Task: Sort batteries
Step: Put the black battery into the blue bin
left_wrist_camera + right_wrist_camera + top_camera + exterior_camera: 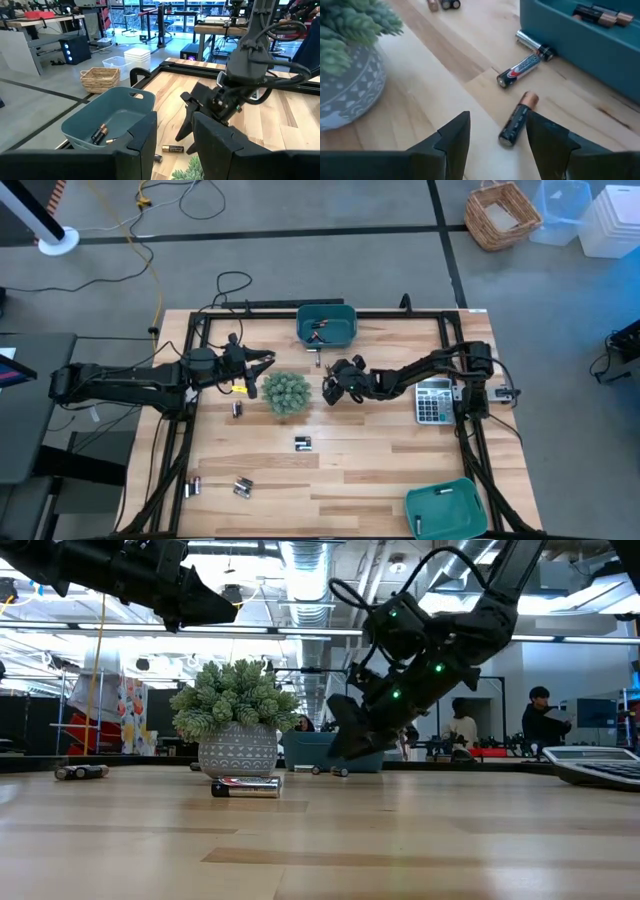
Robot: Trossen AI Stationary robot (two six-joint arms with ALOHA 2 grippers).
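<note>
Poised low over the wooden surface (380, 450), the right hand (495, 135) stood open and empty, its two dark fingers (451, 135) spread either side of a black battery with a copper end (516, 122) that lay loose on the boards, not yet gripped. Two more cells, one silvery (520, 70) and one dark (536, 46), lay just beside the wall of the nearer teal bin (580, 45), which already had a few batteries (600, 15) in it.

To do this well, I judged the hand should centre on the middle of the cell, square its fingers across the long axis, come right down to the boards and close gently, since a smooth round cylinder would roll or squirt out of an off-centre pinch.

The left hand (172, 137) hung near the same bin, on the other side of the potted plant (286, 393), its fingers partly apart with nothing between them.

More batteries lay scattered toward the front: a pair mid-surface (303, 443) and small clusters near the left front corner (242, 487). A second teal bin (447, 508) sat at the right front corner.

The bins looked like moulded matte plastic with rounded rims; the plant's pot was patterned grey with spiky green foliage; a grey calculator (434, 400) lay by the right arm.
</note>
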